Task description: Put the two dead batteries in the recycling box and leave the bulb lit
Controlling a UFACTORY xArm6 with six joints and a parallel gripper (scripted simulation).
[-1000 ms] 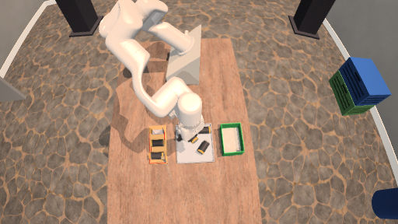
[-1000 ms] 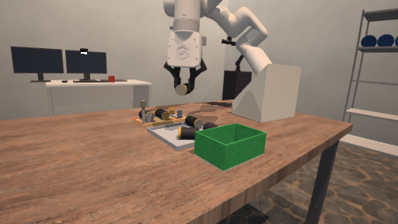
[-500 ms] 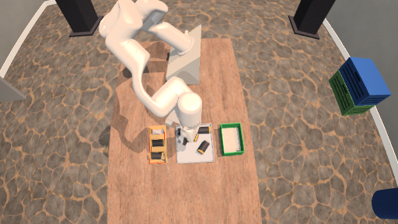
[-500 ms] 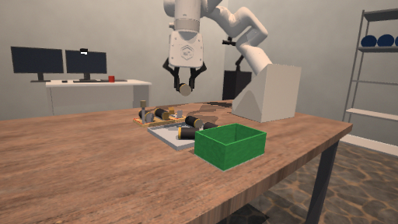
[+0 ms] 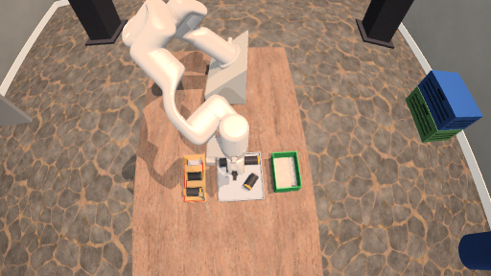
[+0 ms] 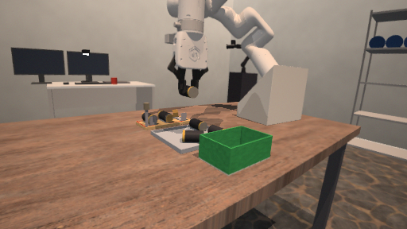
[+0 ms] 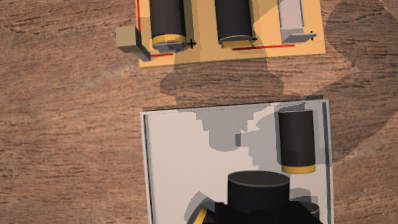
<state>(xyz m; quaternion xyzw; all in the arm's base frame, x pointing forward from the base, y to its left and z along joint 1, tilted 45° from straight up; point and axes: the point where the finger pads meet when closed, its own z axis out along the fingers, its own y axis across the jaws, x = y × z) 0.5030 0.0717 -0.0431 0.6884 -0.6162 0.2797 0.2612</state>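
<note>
My gripper [image 6: 187, 88] hangs high above the grey tray [image 6: 176, 139] and is shut on a black battery with a yellow end [image 6: 192, 91]. The held battery fills the bottom of the wrist view [image 7: 258, 196]. Three more batteries lie on the tray [image 5: 240, 181]; one lies at its right side [image 7: 297, 141]. The orange holder board [image 5: 196, 181] left of the tray carries two batteries [image 7: 168, 21] [image 7: 233, 20], and its third slot [image 7: 294, 20] is empty. A small tan bulb post [image 7: 130, 39] stands at the board's corner. The green recycling box [image 5: 286, 171] stands upright right of the tray, with nothing visible inside.
The arm's white base block [image 6: 274, 95] stands at the back of the wooden table. The table's edge runs close in front of the green box [image 6: 235, 148] in the side view. A desk with monitors and a shelf stand off the table.
</note>
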